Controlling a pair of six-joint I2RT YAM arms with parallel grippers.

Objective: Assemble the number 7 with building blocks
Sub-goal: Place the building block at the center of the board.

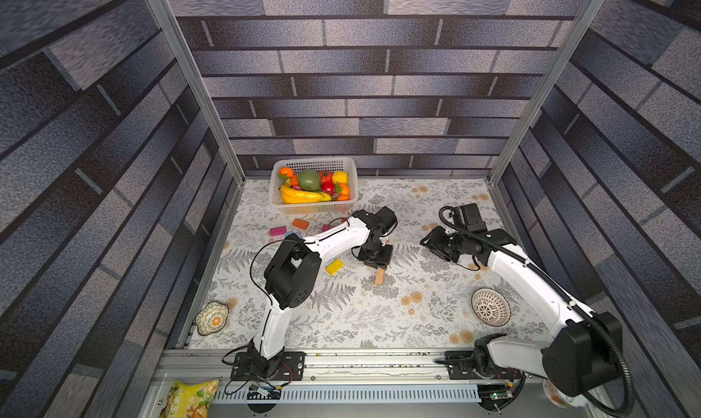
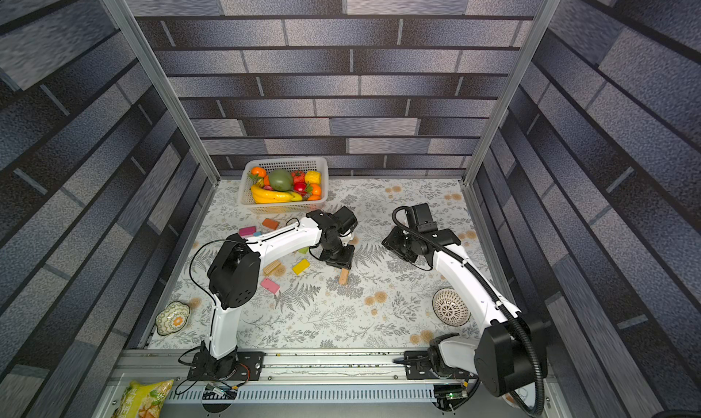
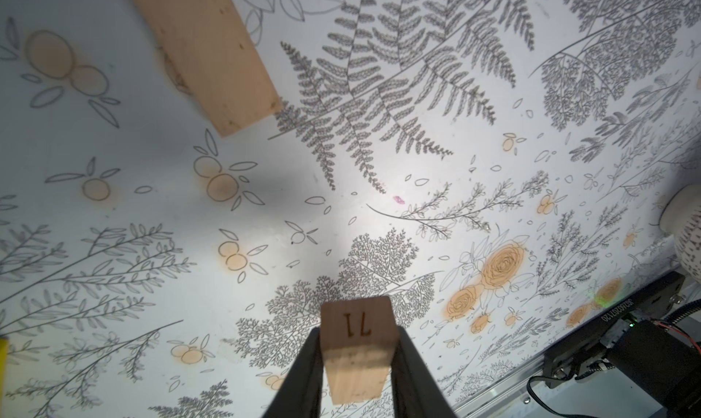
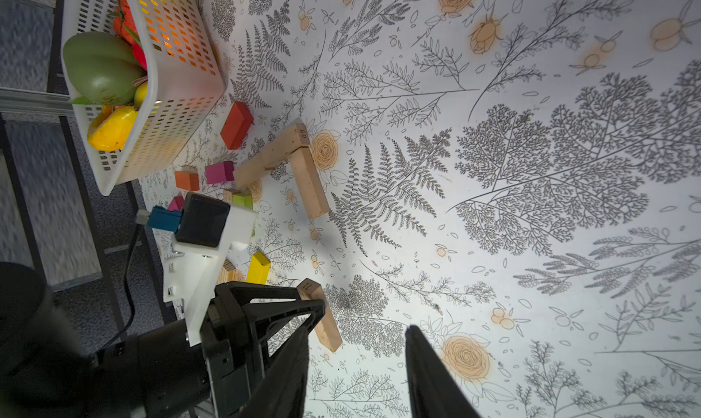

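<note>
The number 7 is begun: bar block and stem block meet, centre-left of the right wrist view. The left hand clamps a third block, lower in that frame, likely the stem's next piece. The right hand stands apart, empty.

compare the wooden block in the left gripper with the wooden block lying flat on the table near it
The held block is pinched in the left gripper and tilted on end; the lying block is free, flat on the table. The held block shows a burnt-in number on its end; no mark shows on the lying block. Both are plain tan wood, slim and rectangular.
</note>
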